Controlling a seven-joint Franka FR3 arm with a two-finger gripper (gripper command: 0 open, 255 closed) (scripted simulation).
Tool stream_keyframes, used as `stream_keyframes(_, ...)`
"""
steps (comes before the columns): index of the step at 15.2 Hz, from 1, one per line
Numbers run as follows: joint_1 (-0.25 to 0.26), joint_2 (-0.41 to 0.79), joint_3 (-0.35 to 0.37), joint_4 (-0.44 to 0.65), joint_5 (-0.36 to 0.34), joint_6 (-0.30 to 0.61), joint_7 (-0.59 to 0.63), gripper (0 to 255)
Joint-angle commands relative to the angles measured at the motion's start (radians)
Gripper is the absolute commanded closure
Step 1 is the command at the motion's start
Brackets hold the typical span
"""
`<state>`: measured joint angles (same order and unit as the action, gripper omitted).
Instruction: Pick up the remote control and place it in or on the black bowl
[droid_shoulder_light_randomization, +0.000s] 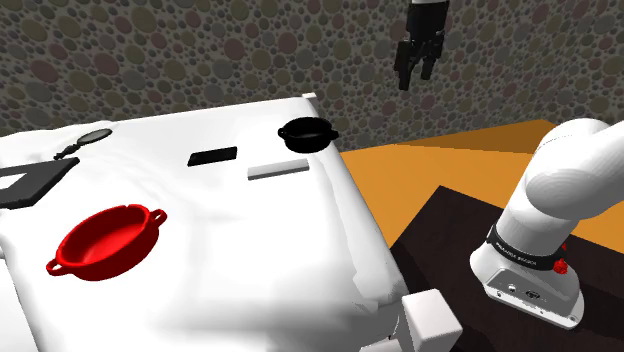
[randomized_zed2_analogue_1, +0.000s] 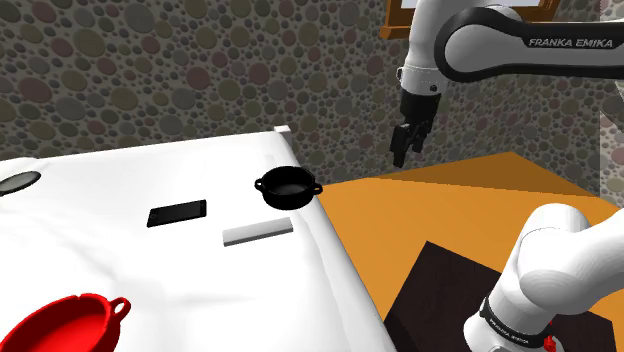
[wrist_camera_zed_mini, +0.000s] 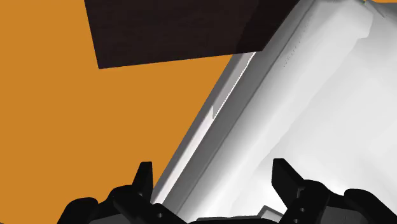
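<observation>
All-black gripper (droid_shoulder_light_randomization: 414, 78) high over orange floor (droid_shoulder_light_randomization: 420, 190), jaws apart, empty; pale grey flat remote (droid_shoulder_light_randomization: 278, 170) near black 2-handled bowl (droid_shoulder_light_randomization: 307, 134).

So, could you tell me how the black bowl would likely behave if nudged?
The black bowl looks small and rigid, so it is probably light and apt to slide on the white surface. Its low, wide shape suggests it would hardly tip. It sits near the edge, so a shove might drop it.

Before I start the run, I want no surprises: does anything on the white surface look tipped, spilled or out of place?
Nothing stands out. The black bowl and red bowl sit upright, and the flat black slab and pale grey bar lie flat. The open gripper hangs clear of them.
</observation>
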<state>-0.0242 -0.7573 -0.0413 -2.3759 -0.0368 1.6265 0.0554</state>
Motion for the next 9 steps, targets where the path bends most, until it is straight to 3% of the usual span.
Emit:
stream_keyframes(1, 0.0, 0.0, 0.0, 0.0, 0.0, 0.0, 0.0, 0)
stream_keyframes(9, 0.065, 0.272, -0.016, 0.051, -0.002, 0.222, -0.14, 0)
